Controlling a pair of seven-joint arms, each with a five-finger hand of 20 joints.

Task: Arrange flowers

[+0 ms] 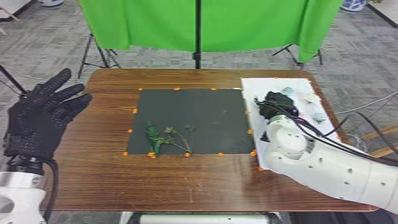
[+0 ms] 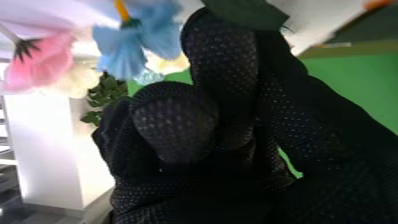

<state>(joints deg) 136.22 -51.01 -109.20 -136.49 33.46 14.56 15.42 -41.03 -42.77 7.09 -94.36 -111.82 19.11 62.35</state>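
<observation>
The right hand (image 1: 281, 104) has its fingers bent closed, no flower visibly gripped. A blue flower (image 2: 133, 47) is just beside them, a pink flower (image 2: 44, 59) farther out; the left hand (image 1: 40, 120), loosely spread, is well apart.

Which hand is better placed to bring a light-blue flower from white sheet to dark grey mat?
Right, likely: black-gloved right hand is over the sheet, near the flower. Black-gloved left hand is at the brown wooden table's left edge, mat between it and the flower.
</observation>
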